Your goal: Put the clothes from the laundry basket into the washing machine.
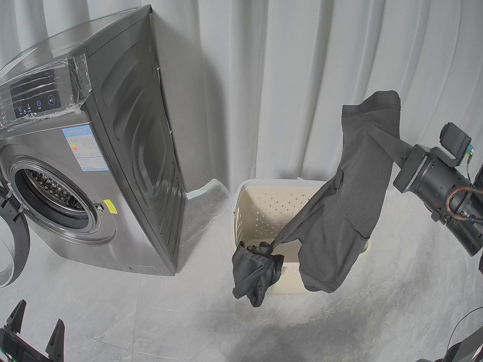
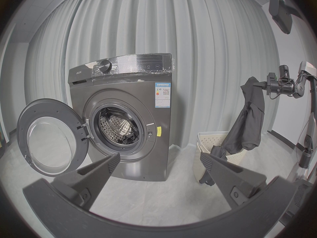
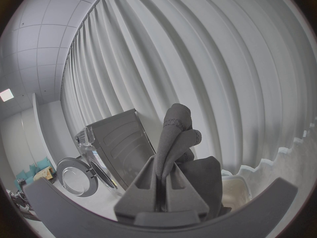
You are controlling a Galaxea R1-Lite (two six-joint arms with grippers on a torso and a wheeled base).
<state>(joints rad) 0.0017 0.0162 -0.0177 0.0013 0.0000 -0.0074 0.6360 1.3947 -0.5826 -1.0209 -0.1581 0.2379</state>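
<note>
A dark grey garment (image 1: 352,202) hangs from my right gripper (image 1: 378,134), which is shut on its upper part, high above the cream laundry basket (image 1: 261,202). Its lower end trails over the basket's front rim as a bunched sleeve (image 1: 256,272). In the right wrist view the cloth (image 3: 175,133) is pinched between the shut fingers (image 3: 142,189). The grey washing machine (image 1: 100,142) stands at the left with its round door (image 2: 49,136) swung open and the drum (image 2: 119,126) exposed. My left gripper (image 1: 35,328) is low at the front left, open and holding nothing.
White curtains (image 1: 302,51) hang behind the machine and basket. The pale marble-like floor (image 1: 176,307) between machine and basket is bare. The open door (image 1: 12,242) juts out at the far left edge of the head view.
</note>
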